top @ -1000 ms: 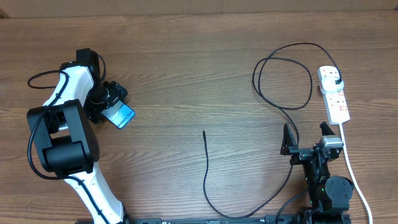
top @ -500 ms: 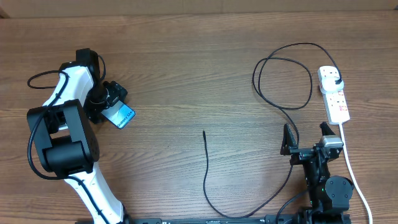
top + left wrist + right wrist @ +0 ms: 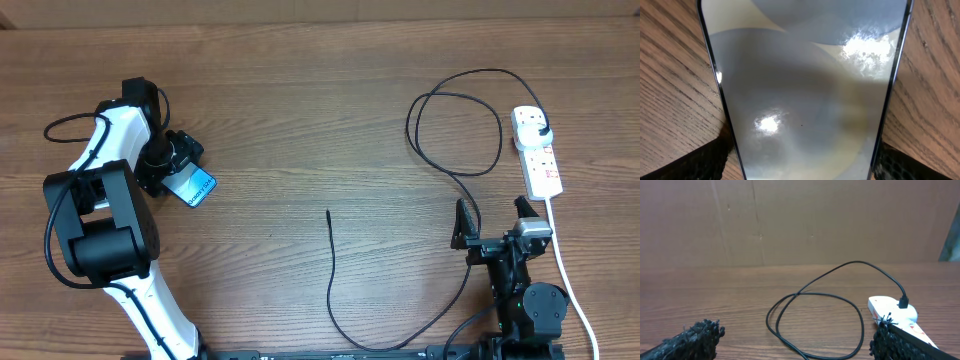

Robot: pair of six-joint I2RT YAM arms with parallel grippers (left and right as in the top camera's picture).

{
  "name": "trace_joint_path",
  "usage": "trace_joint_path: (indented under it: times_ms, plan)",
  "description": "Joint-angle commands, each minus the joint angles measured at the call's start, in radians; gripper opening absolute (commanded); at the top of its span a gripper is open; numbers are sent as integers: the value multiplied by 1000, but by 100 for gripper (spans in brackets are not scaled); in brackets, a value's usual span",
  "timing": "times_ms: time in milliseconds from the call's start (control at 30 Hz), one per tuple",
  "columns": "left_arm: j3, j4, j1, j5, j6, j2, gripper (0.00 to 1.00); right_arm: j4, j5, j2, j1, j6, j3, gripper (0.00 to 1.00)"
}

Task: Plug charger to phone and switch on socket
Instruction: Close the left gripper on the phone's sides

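The phone (image 3: 193,187) lies on the table at the left, its blue screen up. My left gripper (image 3: 180,172) is down over its far left end. In the left wrist view the phone (image 3: 800,90) fills the frame, and the black fingertips (image 3: 710,162) stand wide at its two long edges. The charger (image 3: 333,280) runs from its free tip at mid-table, round the front, through a loop (image 3: 815,310), to its plug (image 3: 540,126) in the white socket (image 3: 538,155). My right gripper (image 3: 492,218) is open and empty, below the loop and left of the socket (image 3: 890,311).
The socket's thick white cord (image 3: 568,275) trails toward the front edge just right of my right arm. The left arm's white and black body (image 3: 100,225) takes up the front left. A brown wall (image 3: 790,220) rises behind the table.
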Motion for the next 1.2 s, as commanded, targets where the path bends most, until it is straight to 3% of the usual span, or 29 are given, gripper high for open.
trace_joint_path:
  times_ms: [0,1167]
  plan:
    - [7,-6,11,-48,-6,27,93,5,8,-7,6,-2,-11,100]
    - [7,-15,11,-48,-6,27,84,5,8,-7,6,-2,-11,100]
